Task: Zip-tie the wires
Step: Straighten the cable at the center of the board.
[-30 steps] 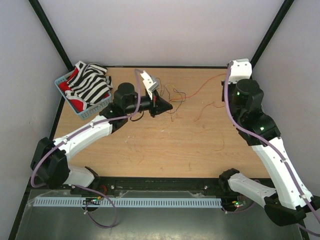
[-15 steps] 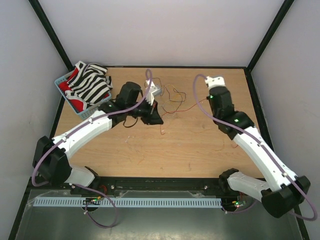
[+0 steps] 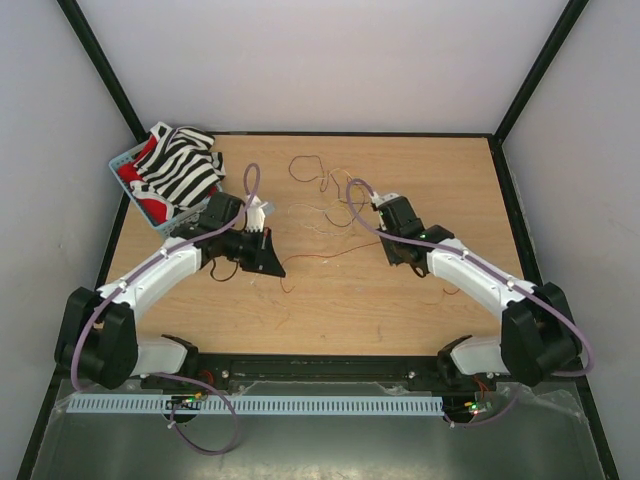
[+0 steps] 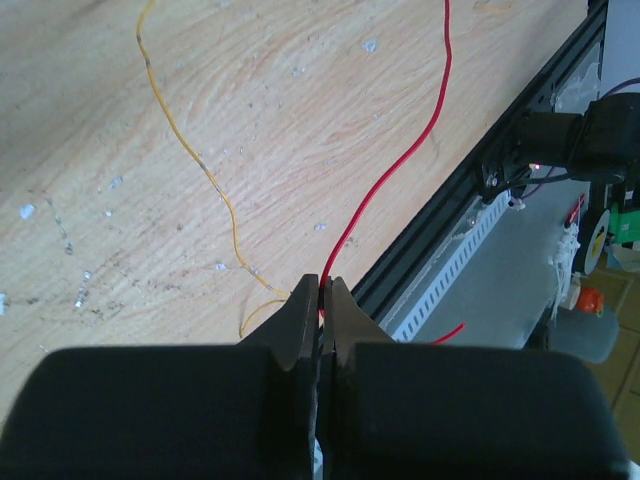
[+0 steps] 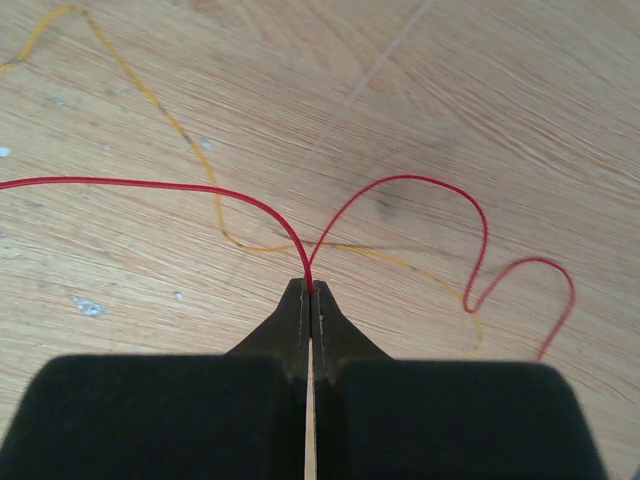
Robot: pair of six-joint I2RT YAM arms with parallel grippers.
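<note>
The wires lie spread over the far middle of the table: a dark brown loop (image 3: 304,166), pale and orange strands (image 3: 318,214), and a red wire (image 3: 332,256) stretched between my two grippers. My left gripper (image 3: 272,264) is shut on the red wire (image 4: 400,170), and an orange wire (image 4: 190,150) lies on the wood beside it. My right gripper (image 3: 386,250) is shut on the red wire (image 5: 200,185) at its tips (image 5: 309,290), with the orange wire (image 5: 180,130) behind. I cannot make out the zip tie in any view.
A blue basket (image 3: 124,159) holding striped black-and-white and red cloth stands at the far left corner. The table's black front rail (image 4: 480,190) and a grey slotted duct run along the near edge.
My left gripper has pulled back toward the near left with the red wire. My right arm has swung in from the far right to the table's middle, still shut on the red wire. The wires are more spread out.
</note>
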